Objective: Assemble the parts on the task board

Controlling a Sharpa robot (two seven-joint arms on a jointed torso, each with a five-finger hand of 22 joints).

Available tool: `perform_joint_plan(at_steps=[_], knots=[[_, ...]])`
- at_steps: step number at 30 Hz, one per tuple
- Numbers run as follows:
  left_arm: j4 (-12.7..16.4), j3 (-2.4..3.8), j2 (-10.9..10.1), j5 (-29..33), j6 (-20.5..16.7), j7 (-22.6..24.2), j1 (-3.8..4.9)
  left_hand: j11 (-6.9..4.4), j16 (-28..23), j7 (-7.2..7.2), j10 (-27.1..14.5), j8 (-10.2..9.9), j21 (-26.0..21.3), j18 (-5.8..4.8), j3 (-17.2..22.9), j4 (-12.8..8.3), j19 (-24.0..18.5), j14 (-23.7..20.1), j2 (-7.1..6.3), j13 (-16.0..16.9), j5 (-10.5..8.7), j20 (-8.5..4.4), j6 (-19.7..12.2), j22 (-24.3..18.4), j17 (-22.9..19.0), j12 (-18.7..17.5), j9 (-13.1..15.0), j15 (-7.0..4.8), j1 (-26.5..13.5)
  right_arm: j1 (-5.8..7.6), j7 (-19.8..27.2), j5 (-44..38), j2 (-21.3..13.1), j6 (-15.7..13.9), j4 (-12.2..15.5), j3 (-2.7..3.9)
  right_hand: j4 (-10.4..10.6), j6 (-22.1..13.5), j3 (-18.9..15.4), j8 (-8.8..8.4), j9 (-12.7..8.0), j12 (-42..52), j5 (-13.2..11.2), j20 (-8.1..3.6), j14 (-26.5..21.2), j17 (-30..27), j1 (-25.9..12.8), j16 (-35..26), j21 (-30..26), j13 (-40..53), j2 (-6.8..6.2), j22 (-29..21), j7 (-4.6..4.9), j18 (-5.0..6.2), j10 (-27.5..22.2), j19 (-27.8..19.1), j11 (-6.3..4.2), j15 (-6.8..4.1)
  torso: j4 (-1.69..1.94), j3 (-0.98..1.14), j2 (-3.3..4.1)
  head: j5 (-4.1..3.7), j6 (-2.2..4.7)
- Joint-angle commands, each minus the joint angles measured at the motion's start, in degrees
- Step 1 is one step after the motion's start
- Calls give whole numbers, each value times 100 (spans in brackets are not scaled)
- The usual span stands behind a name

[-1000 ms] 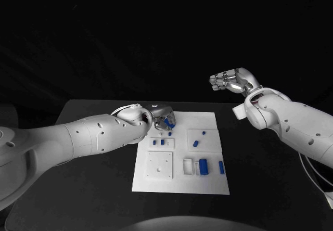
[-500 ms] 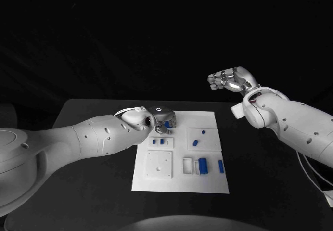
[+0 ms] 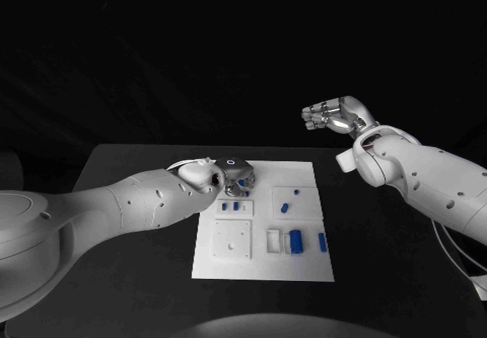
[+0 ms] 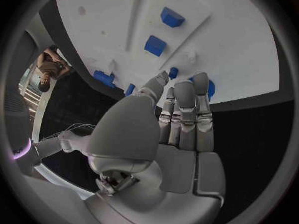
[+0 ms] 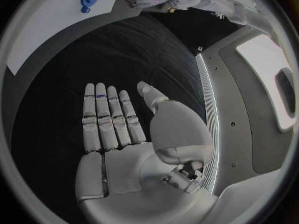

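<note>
**Left hand hovering at the board's far corner, right hand raised**

The left hand (image 3: pixel 236 177) is reaching over the far left corner of the task board (image 3: pixel 266 264), its fingers (image 4: pixel 186 115) bent and close together; whether it is touching or holding a part cannot be told. The right hand (image 3: pixel 336 116) is hanging high above the table (image 3: pixel 132 282), well apart from the board, flat-palmed and holding nothing. Blue parts (image 3: pixel 296 241) are lying across the board, several just beside the left fingertips.
</note>
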Motion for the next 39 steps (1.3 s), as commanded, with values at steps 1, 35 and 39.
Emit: perform_joint_plan(at_steps=[1, 35, 39], knots=[[-54, 3, 32, -117, 82, 22, -17, 17, 22, 16, 42, -11, 24, 53, 49, -2, -15, 9, 3, 0, 32, 35, 54, 119, -9, -5, 1, 26, 34, -2, 65, -4, 0, -2, 22, 3, 26, -22, 9, -10, -8, -36, 17, -6, -43, -9, -4, -32, -23, -8, -42, -8, 0, 47, -22, -43, -6, -1, 4, 0, 0, -10, -6], [-369, 7, 184, -25, -26, 167, -191, -114, 147, -43, 392, -15, 238, 54, 202, 115, -17, 113, 56, 4, -145, 18, 110, 106, -32, -5, -4, -60, -92, 0, 63, -4, 8, 20, 56, 3, 23, -21, 21, -10, -8, -35, 19, -6, -42, -9, 7, -32, -22, -8, -41, -7, -2, 48, -19, -43, -7, -1, -2, 3, 0, -76, -67], [-385, 7, 198, -17, 0, 186, -204, -136, 154, -53, 448, -16, 245, 57, 202, 136, -16, 127, 91, 3, -149, 20, 178, 106, -35, -6, -1, -75, -79, 1, 63, -4, 11, 19, 58, 3, 23, -21, 21, -10, -8, -35, 19, -6, -42, -9, 7, -32, -22, -8, -41, -7, -2, 48, -19, -43, -7, -1, 2, 4, -1, -83, -76]])
